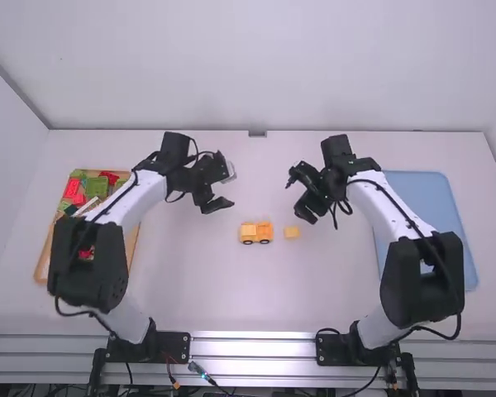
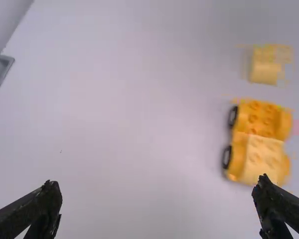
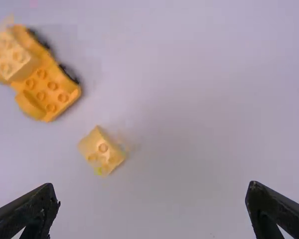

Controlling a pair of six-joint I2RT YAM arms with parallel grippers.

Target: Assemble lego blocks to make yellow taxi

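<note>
The left gripper [image 2: 157, 183] and right gripper [image 3: 151, 186] are found spread and empty. The loose yellow block [image 3: 103, 152] is seen near the wheeled base [image 3: 53, 92], not touching. It should be gripped squarely, aligned over the bare studs [image 3: 41, 95], then pressed evenly with the base braced.
</note>
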